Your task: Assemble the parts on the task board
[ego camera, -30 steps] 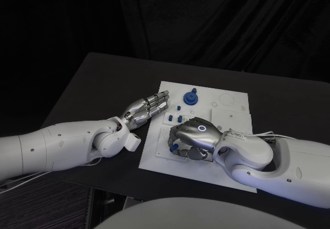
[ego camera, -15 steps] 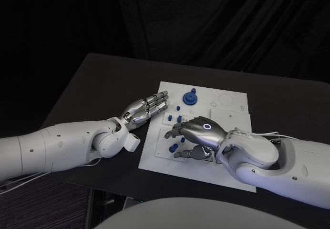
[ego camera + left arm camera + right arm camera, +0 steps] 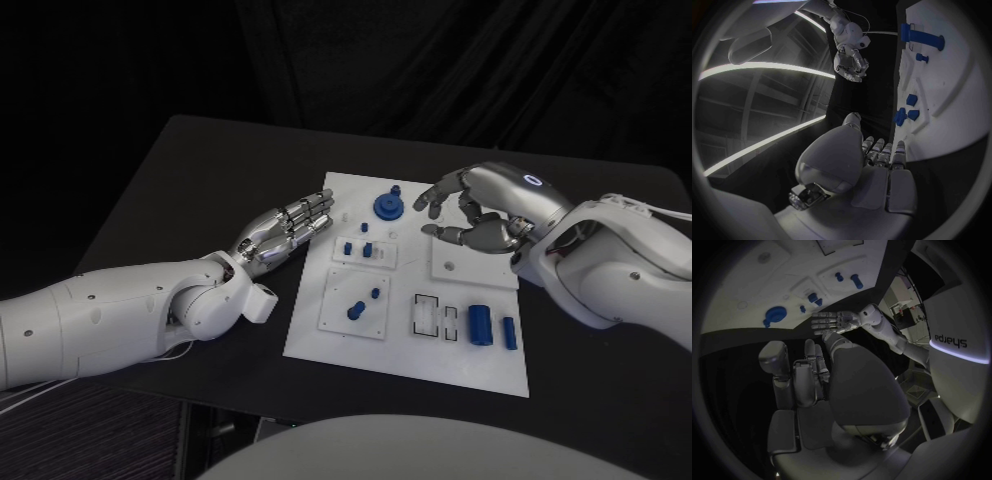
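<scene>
Your right hand [image 3: 483, 212] hovers empty, fingers apart, above the board [image 3: 411, 345]; lower it squarely onto a part [image 3: 479, 322] before closing

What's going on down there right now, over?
Left hand open, flat at the task board's edge. Right hand empty, fingers apart, above the far end. Blue parts: round gear far, two cylinders near. Nothing in the way.

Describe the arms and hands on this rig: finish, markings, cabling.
Both arms are glossy white, rounded shells. Left hand and right hand are silver metal with segmented fingers. The right hand's back carries a small glowing ring. White cables run along the right arm near the wrist. The right wrist view shows "sharpa" lettering, mirrored.
</scene>
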Controlling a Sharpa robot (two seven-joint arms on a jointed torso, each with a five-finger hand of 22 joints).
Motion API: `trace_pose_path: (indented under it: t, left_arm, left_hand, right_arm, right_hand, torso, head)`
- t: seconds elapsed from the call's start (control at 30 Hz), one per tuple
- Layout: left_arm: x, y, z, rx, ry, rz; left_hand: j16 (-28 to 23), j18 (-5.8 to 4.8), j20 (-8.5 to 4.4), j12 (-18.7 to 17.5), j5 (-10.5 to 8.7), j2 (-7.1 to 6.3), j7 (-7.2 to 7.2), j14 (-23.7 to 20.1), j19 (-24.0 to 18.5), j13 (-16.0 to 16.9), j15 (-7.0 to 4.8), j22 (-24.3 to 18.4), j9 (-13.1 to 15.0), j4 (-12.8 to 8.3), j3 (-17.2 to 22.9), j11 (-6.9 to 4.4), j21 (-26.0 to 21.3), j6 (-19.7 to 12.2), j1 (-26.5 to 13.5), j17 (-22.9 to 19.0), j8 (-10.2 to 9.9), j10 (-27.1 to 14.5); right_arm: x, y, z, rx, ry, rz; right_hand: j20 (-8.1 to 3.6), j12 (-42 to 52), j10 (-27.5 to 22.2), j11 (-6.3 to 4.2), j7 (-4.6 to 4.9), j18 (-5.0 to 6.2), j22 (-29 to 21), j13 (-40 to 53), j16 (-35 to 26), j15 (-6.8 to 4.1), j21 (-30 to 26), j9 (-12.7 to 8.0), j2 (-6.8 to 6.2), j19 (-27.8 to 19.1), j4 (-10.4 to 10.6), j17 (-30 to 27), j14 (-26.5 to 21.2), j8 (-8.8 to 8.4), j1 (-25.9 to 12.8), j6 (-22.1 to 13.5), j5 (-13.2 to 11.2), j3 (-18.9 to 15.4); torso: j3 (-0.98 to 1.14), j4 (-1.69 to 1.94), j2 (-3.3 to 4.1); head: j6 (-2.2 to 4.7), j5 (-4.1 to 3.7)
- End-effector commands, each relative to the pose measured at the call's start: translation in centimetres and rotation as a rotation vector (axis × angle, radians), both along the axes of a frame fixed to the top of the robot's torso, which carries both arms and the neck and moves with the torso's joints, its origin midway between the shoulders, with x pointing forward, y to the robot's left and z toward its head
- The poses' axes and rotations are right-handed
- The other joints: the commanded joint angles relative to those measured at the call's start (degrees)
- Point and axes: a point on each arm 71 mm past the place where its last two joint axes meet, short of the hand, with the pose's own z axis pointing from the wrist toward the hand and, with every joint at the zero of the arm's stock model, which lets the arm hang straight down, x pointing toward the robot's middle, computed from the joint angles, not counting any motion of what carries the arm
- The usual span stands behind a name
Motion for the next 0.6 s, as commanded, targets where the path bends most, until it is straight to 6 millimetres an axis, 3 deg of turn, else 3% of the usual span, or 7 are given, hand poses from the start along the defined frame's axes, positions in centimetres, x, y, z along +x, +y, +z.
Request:
trace_pose_path:
  t: [0.03,0.07,0.17,0.3,0.37,0.47,0.6]
  left_arm:
    - [0.1,-0.1,0.6,-0.010,-0.051,0.030]
    - [0.1,-0.1,0.6,-0.011,-0.052,0.030]
    - [0.2,-0.3,0.6,-0.014,-0.054,0.027]
    - [0.2,-0.4,0.6,-0.016,-0.055,0.024]
    - [0.2,-0.4,0.6,-0.016,-0.056,0.024]
    - [0.2,-0.3,0.7,-0.016,-0.056,0.025]
    - [0.2,-0.3,0.6,-0.017,-0.054,0.023]
  left_hand:
    - [-0.2,0.45,-0.31,0.2,0.51,-0.01,0.04,0.0,0.1,0.1,-0.37,0.0,0.1,-0.1,0.5,-0.42,0.2,0.6,0.8,-0.1,0.2,0.1]
    - [-0.2,0.47,-0.32,0.2,0.70,-0.04,0.07,0.0,0.1,0.1,-0.40,0.0,0.1,-0.2,0.6,-0.44,0.2,0.6,0.9,-0.1,0.2,0.1]
    - [-0.2,0.48,-0.32,0.2,0.88,-0.05,0.08,0.0,0.2,0.1,-0.40,0.0,0.1,-0.3,0.7,-0.44,0.2,0.6,1.0,-0.1,0.2,0.2]
    - [-0.2,0.48,-0.30,0.2,1.28,0.01,0.06,0.0,0.1,0.1,-0.37,0.0,0.1,-0.4,0.9,-0.35,0.2,0.6,1.3,-0.1,0.2,0.2]
    - [-0.2,0.48,-0.30,0.2,1.29,0.01,0.07,0.0,0.1,0.1,-0.37,0.0,0.1,-0.4,0.9,-0.35,0.2,0.6,1.3,-0.1,0.2,0.2]
    - [-0.2,0.48,-0.30,0.2,1.29,0.01,0.07,0.0,0.1,0.1,-0.37,0.0,0.1,-0.4,0.9,-0.35,0.2,0.6,1.3,-0.1,0.2,0.2]
    - [-0.2,0.47,-0.28,0.2,1.52,0.01,0.04,0.0,0.1,0.1,-0.34,0.0,0.1,-0.6,1.1,-0.32,0.2,0.7,1.5,-0.1,0.2,0.2]
  right_arm:
    - [0.7,-2.3,0.3,0.113,0.144,-0.135]
    - [0.8,-2.7,0.3,0.114,0.153,-0.148]
    - [1.1,-4.9,0.0,0.087,0.233,-0.250]
    - [1.0,-7.0,-1.4,0.006,0.356,-0.367]
    - [0.7,-7.7,-2.2,-0.024,0.400,-0.406]
    - [0.2,-8.2,-3.0,-0.049,0.436,-0.440]
    - [-0.4,-8.4,-3.8,-0.079,0.453,-0.468]
  right_hand:
    - [-0.61,4.0,2.9,-0.82,-0.84,0.71,6.5,2.2,-0.2,-0.84,-0.2,0.5,0.10,-0.2,0.0,0.5,0.1,2.08,0.3,3.5,0.3,0.5]
    - [-1.15,8.2,4.4,-1.69,-1.84,0.72,6.5,4.9,-0.1,-1.59,-0.1,0.8,0.02,-0.1,0.3,0.5,0.2,3.30,-0.4,5.5,0.4,0.3]
    - [-2.18,19.9,7.0,-3.34,-2.76,0.92,6.3,16.0,-0.6,-2.28,-1.0,1.1,0.26,-0.3,1.0,0.1,0.0,4.43,-3.5,7.0,0.4,-0.3]
    - [-2.73,37.4,20.4,-3.89,-3.76,1.01,5.9,41.2,-1.1,-2.94,-2.8,1.8,1.15,-0.9,1.5,-0.4,-0.1,5.54,-10.6,8.2,-1.7,-2.0]
    - [-2.81,39.1,21.4,-3.92,-3.96,0.86,6.2,43.8,-0.4,-3.11,-1.9,2.0,1.30,-0.3,1.6,0.5,0.4,5.84,-13.3,8.6,-2.0,-2.6]
    - [-3.33,43.4,25.4,-4.39,-4.42,0.20,7.2,51.3,1.9,-3.63,2.1,2.7,0.92,1.8,1.2,3.3,2.0,6.51,-12.9,8.9,-2.0,-2.2]
    - [-4.53,52.1,39.9,-5.65,-5.56,-1.99,10.1,70.5,9.8,-4.81,15.0,5.0,0.53,7.3,1.4,13.6,6.6,9.01,-12.4,9.9,-1.5,-2.5]
  torso:
    - [-0.04,0.06,-0.09]
    - [-0.04,0.06,-0.10]
    - [-0.11,0.15,-0.37]
    - [-0.18,-0.14,-0.77]
    - [-0.24,-0.31,-0.94]
    - [-0.30,-0.37,-1.01]
    - [-0.37,-0.38,-0.99]
  head:
    - [0.01,-1.05]
    - [0.01,-1.28]
    - [0.01,-2.89]
    - [0.01,-4.04]
    - [0.01,-4.53]
    - [0.01,-5.15]
    - [0.01,-6.05]
